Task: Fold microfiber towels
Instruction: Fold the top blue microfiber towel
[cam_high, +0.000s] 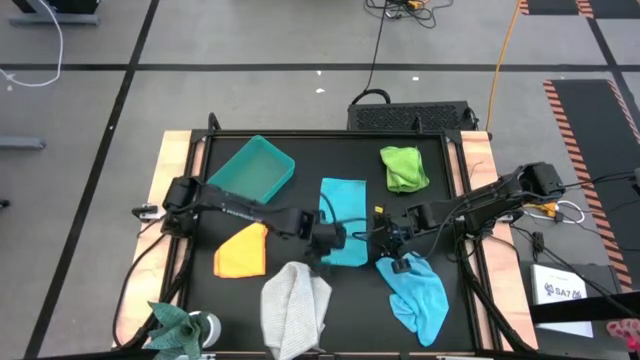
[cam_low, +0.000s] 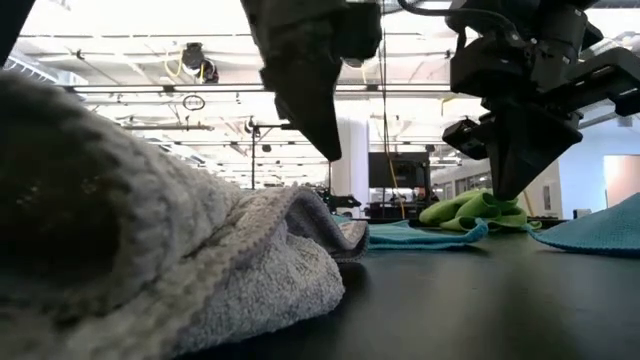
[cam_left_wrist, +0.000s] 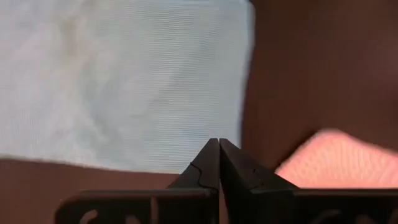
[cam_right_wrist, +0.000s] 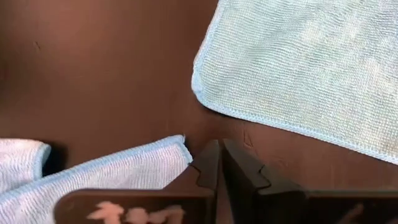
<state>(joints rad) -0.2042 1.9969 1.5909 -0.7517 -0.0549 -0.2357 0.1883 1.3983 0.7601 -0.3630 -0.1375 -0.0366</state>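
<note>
Five towels lie on the black table (cam_high: 300, 150). These are an orange one (cam_high: 243, 250), a crumpled grey one (cam_high: 295, 308), a folded teal one (cam_high: 342, 220), a lime green one (cam_high: 403, 167) and a light blue one (cam_high: 418, 293). My left gripper (cam_high: 322, 250) hangs shut above the table, at the teal towel's (cam_left_wrist: 124, 81) near left corner and beside the grey towel (cam_left_wrist: 336, 162). My right gripper (cam_high: 398, 250) is shut and hangs between the teal towel (cam_right_wrist: 311, 68) and the light blue towel (cam_right_wrist: 106, 171). In the low view both fingertips (cam_low: 325, 150) (cam_low: 510, 190) are clear of the table.
A rigid teal bin (cam_high: 255, 168) stands at the far left of the table. A crumpled dark green cloth and a round white object sit at the near left corner. Wooden side boards (cam_high: 172, 170) edge the table on both sides. The grey towel (cam_low: 150, 260) bulks up near the front edge.
</note>
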